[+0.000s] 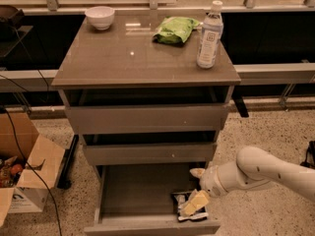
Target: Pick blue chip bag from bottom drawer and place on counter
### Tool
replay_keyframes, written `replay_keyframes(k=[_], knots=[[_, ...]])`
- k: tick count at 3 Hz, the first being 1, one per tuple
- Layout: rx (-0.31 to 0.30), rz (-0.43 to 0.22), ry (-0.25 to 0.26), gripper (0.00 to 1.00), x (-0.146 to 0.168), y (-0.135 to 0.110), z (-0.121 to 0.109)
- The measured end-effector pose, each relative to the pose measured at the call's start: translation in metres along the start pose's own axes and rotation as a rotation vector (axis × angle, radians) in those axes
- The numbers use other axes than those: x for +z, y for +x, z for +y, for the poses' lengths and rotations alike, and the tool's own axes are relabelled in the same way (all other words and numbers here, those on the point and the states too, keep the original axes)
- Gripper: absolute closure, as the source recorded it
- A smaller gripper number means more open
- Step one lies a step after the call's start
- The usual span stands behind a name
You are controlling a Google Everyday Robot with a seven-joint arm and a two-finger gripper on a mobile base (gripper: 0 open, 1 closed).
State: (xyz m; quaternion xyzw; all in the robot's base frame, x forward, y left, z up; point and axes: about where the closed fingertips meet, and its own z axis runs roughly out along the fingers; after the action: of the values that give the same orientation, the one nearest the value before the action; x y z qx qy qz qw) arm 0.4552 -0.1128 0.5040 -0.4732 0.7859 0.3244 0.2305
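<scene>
Speckled floor (256, 132), bottom drawer (138, 191) open, white arm (266, 168) angled down from right, pincer (192, 191) apart above blue chip bag (177, 198).

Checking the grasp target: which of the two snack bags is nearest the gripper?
The blue chip bag, in the open bottom drawer, right at the gripper. The green bag lies up on the counter, by the bottle.

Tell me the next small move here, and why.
Probably lower the claw a little and close on the blue chip bag: the claw is open inside the bottom drawer, just over the bag at its front right, nothing gripped yet.
</scene>
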Motion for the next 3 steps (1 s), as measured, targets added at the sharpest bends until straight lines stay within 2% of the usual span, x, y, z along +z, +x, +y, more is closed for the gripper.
replay_keyframes(k=[1,2,3], knots=[[0.000,0.000,0.000,0.00,0.000,0.000,0.000],[0.035,0.058,0.033,0.00,0.023,0.012,-0.012],[0.081,0.119,0.046,0.00,0.063,0.040,-0.036]])
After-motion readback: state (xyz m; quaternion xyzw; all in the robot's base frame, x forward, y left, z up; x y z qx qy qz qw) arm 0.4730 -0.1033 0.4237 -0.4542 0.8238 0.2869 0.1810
